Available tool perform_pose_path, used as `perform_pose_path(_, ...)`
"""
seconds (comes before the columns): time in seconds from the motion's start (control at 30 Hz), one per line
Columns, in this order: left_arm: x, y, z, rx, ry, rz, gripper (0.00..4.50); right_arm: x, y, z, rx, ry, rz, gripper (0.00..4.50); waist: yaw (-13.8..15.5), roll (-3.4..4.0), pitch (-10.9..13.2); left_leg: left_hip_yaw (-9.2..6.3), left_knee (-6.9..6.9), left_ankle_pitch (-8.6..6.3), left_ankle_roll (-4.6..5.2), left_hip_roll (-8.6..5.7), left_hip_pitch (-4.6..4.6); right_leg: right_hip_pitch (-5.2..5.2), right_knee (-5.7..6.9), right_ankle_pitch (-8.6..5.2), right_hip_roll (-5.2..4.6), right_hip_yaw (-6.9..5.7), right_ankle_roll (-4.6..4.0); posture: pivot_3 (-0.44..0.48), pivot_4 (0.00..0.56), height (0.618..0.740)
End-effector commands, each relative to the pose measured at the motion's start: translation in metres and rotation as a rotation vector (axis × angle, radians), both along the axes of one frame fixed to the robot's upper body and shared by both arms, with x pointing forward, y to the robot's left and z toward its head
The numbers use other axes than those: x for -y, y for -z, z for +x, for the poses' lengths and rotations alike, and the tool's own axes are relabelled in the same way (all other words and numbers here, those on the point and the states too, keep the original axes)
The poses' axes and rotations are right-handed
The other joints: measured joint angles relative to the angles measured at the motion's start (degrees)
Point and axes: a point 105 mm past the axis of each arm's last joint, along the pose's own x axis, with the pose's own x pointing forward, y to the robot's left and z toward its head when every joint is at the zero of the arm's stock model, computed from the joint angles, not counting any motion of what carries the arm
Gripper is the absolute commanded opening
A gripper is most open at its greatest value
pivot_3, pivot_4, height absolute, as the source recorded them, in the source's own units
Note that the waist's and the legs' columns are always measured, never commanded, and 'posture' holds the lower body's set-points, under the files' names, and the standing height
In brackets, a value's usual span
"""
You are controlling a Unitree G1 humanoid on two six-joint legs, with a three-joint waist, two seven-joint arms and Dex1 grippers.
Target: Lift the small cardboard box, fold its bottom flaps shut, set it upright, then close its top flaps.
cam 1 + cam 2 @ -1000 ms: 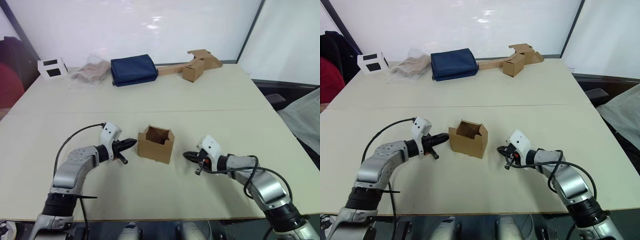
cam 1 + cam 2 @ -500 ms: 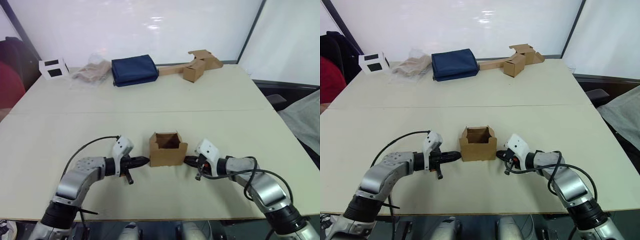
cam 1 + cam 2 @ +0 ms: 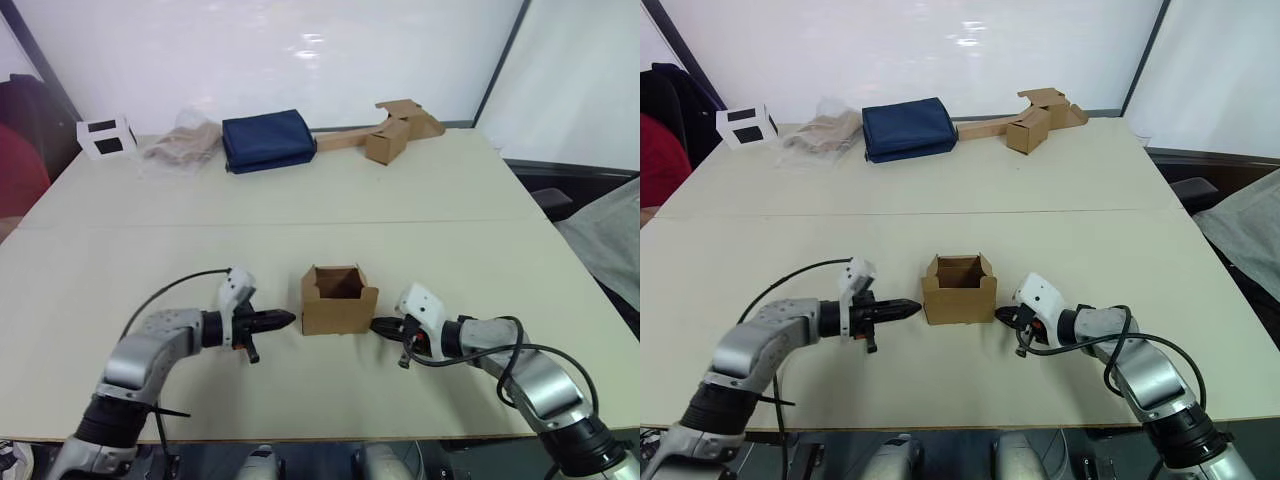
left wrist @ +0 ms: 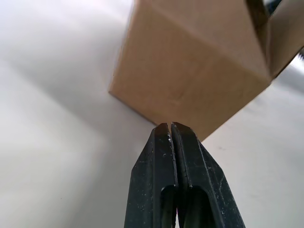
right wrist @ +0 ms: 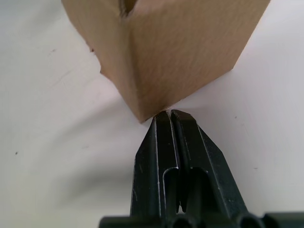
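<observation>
The small cardboard box [image 3: 338, 310] stands upright on the table near its front. Its top flaps [image 3: 317, 281] stand up around the open top, and the bottom flaps are hidden underneath. My left gripper [image 3: 288, 320] is shut and points at the box's left wall, its tip a small gap away. In the left wrist view the shut fingertips [image 4: 170, 127] sit just below the box's lower edge [image 4: 190, 71]. My right gripper [image 3: 378, 325] is shut too, its tip at the box's lower right corner [image 5: 166, 52].
Along the far edge of the table [image 3: 480, 250] lie a white-and-black small box [image 3: 105, 137], a crumpled clear bag [image 3: 183, 145], a folded navy cloth [image 3: 267, 139] and a heap of cardboard pieces [image 3: 395, 128].
The box has turned square to me and slid slightly right. Both shut grippers came in to its sides, then the left one drew back a little.
</observation>
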Motion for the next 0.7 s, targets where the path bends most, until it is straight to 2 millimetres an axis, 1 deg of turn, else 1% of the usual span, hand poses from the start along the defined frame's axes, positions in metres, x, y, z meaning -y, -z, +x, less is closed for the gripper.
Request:
perform_pose_path(0.03, -0.018, -0.029, 0.017, 0.067, -0.039, -0.040, 0.05, 0.026, -0.020, 0.014, 0.040, 0.065, 0.022, 0.00, 0.0, 0.00, 0.0, 0.00, 0.01, 0.00, 0.00, -0.01, 0.01, 0.01, -0.02, 0.00, 0.00, 0.00, 0.00, 0.000, 0.150, 0.740)
perform_pose_path(0.1, -0.017, -0.040, 0.018, 0.102, 0.006, -0.021, 0.05, 0.031, -0.039, 0.021, 0.040, 0.087, 0.107, 0.00, 0.0, 0.00, 0.0, 0.00, 0.01, 0.00, 0.00, -0.01, 0.01, 0.02, -0.03, 0.00, -0.01, 0.00, 0.00, 0.000, 0.150, 0.740)
perform_pose_path(0.17, -0.011, -0.052, 0.019, 0.141, 0.050, -0.007, 0.05, 0.030, -0.061, 0.026, 0.036, 0.081, 0.205, 0.00, -0.2, 0.00, 0.0, 0.01, -0.02, 0.00, 0.00, -0.01, 0.00, 0.00, -0.05, 0.00, -0.01, 0.01, 0.00, 0.000, 0.150, 0.740)
perform_pose_path(0.23, -0.004, -0.063, 0.022, 0.171, 0.079, -0.013, 0.05, 0.027, -0.078, 0.030, 0.046, 0.065, 0.265, 0.00, -0.3, 0.00, 0.0, 0.01, -0.06, 0.00, 0.00, 0.00, 0.01, -0.01, -0.06, 0.00, 0.01, 0.00, 0.00, 0.000, 0.150, 0.740)
perform_pose_path(0.3, 0.002, -0.069, 0.022, 0.186, 0.101, -0.016, 0.05, 0.022, -0.088, 0.032, 0.053, 0.048, 0.295, 0.00, -0.3, 0.00, 0.0, 0.01, -0.06, 0.00, 0.00, 0.01, 0.02, 0.00, -0.05, 0.00, 0.02, 0.00, 0.00, 0.000, 0.150, 0.740)
perform_pose_path(0.47, 0.012, -0.066, 0.024, 0.150, 0.141, 0.023, 0.05, 0.005, -0.096, 0.032, 0.051, 0.004, 0.339, 0.00, -0.3, 0.00, 0.0, 0.01, -0.08, 0.00, 0.00, 0.01, 0.00, -0.02, -0.08, 0.00, 0.02, 0.01, 0.00, 0.000, 0.150, 0.740)
perform_pose_path(0.6, 0.024, -0.069, 0.021, 0.151, 0.185, 0.010, 0.05, -0.008, -0.092, 0.028, 0.039, -0.029, 0.352, 0.00, -0.3, 0.00, 0.0, 0.01, -0.05, 0.00, 0.00, 0.01, 0.00, -0.02, -0.05, 0.00, 0.02, 0.01, 0.00, 0.000, 0.150, 0.740)
perform_pose_path(0.7, 0.031, -0.069, 0.017, 0.146, 0.215, 0.004, 0.05, -0.013, -0.091, 0.025, 0.030, -0.049, 0.354, 0.00, -0.3, 0.00, 0.0, 0.01, -0.06, 0.00, 0.00, 0.01, -0.01, -0.02, -0.07, 0.00, 0.01, 0.01, 0.00, 0.000, 0.150, 0.740)
